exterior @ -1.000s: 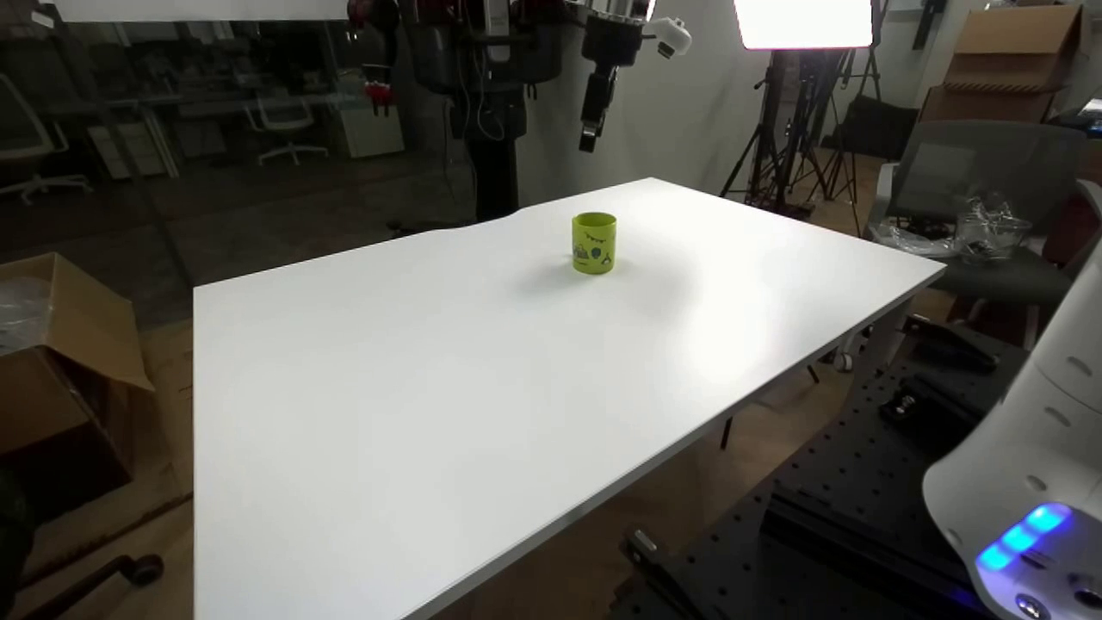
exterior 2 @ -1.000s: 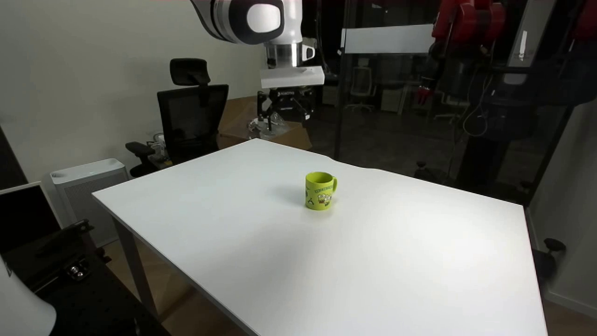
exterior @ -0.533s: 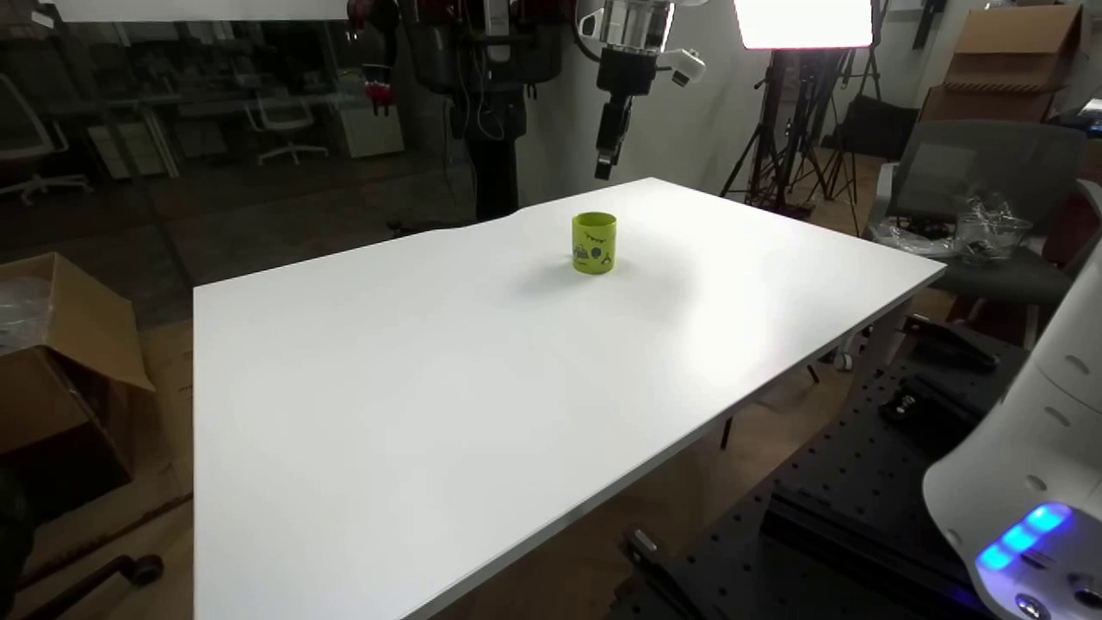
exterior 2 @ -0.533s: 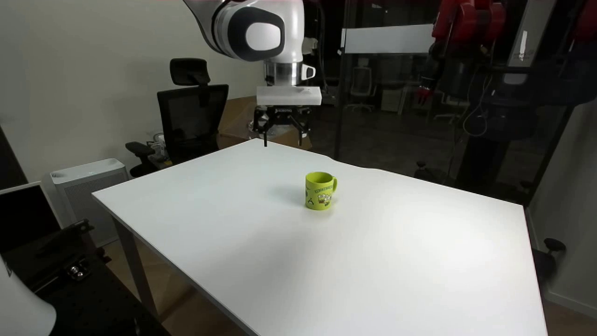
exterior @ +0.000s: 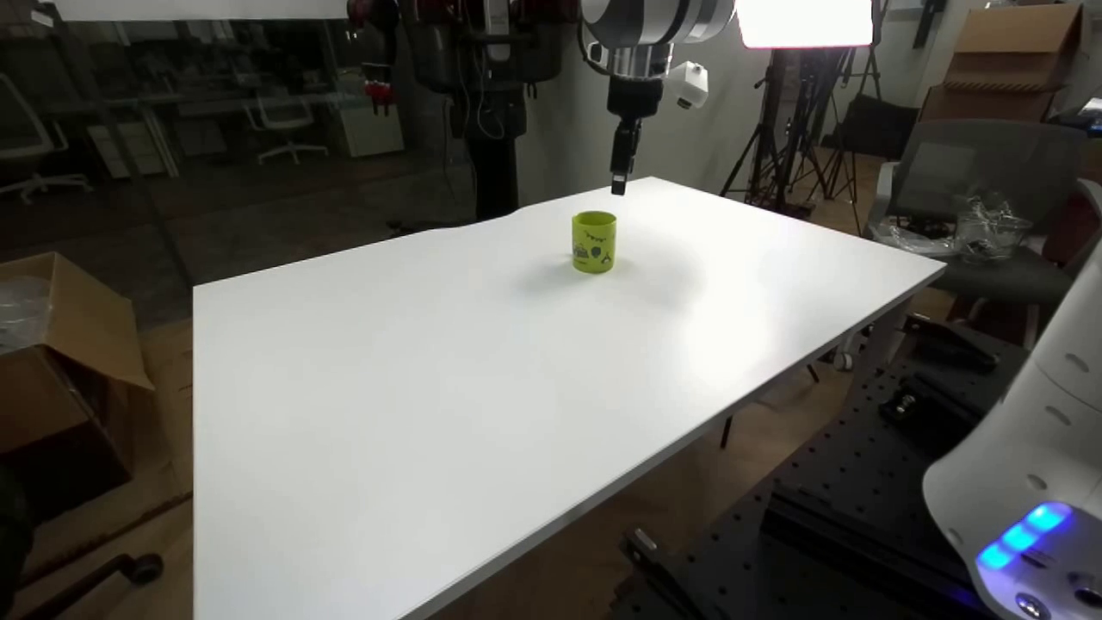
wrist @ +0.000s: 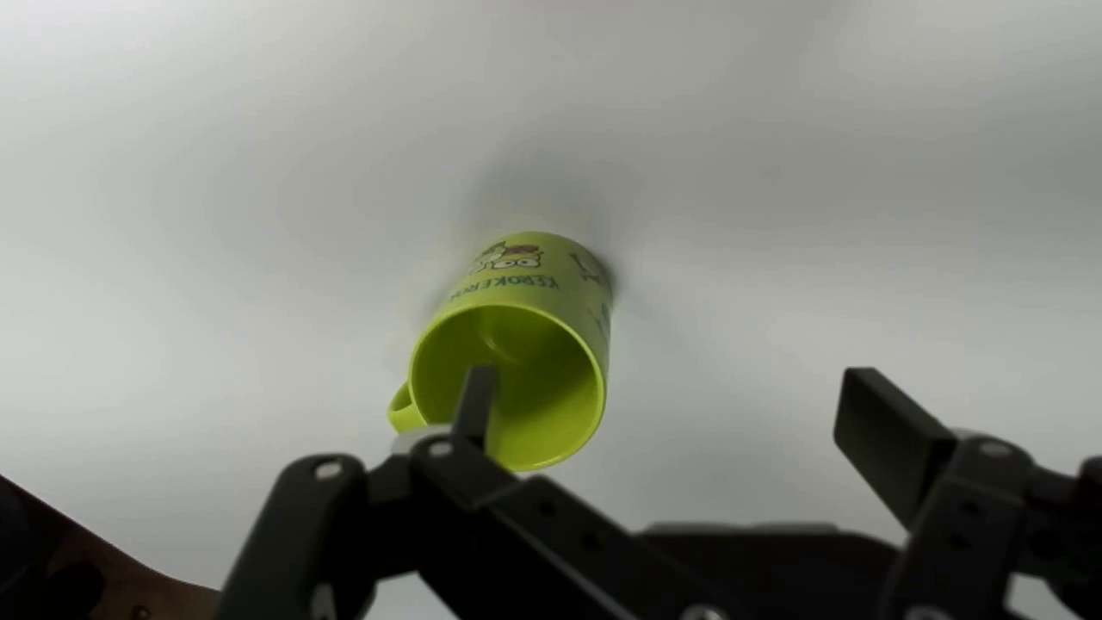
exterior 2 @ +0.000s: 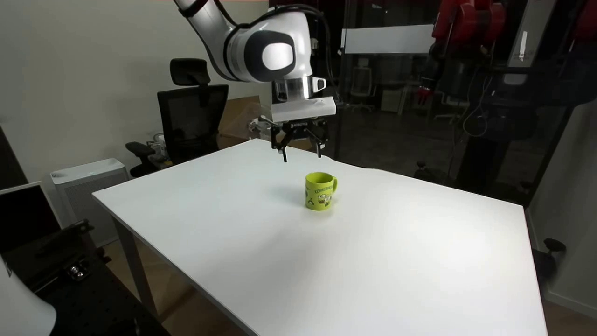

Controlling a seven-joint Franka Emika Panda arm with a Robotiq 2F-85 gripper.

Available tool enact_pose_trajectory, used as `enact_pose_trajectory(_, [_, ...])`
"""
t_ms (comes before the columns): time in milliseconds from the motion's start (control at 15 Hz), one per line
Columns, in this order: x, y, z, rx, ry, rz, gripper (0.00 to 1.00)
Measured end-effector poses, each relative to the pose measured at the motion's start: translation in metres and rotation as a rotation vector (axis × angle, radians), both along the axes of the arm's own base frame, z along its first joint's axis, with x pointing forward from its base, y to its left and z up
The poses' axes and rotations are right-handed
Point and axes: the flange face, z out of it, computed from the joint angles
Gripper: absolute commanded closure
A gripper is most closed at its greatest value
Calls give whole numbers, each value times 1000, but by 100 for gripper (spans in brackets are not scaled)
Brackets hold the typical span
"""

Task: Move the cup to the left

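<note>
White flat table [exterior: 387,370] supports upright yellow-green cylindrical cup [exterior 2: 319,192]. Beyond, shown only in an exterior view: lit rectangular lamp panel [exterior: 805,24]. Black two-finger gripper [exterior 2: 302,157]: jaws apart.

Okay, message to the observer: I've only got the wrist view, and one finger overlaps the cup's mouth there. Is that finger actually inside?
Observer: No. Both exterior views show a gap between the gripper and the cup.
Operator: What's printed on the side hidden from me?
Observer: In an exterior view, what looks like a string of small dark pennants, with more dark drawings below.
Operator: Any status lights showing?
Observer: Yes, blue lights glow on the arm's white base, in an exterior view.
</note>
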Motion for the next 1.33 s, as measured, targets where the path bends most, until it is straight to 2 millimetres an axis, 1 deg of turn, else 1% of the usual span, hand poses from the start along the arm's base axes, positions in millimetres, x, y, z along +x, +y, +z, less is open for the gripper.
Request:
enact_pose_trajectory(200, [1,4,1,3,-1,7,0])
enact_pose_trajectory(467, [4,7,-15,5,19,66,0])
enact_pose_trajectory(800, [26,-3,-37,-3,29,204,0])
enact_pose_trajectory(1133, [47,-16,-63,17,57,293,0])
enact_pose_trajectory(1333, [58,-18,-79,36,85,335,0])
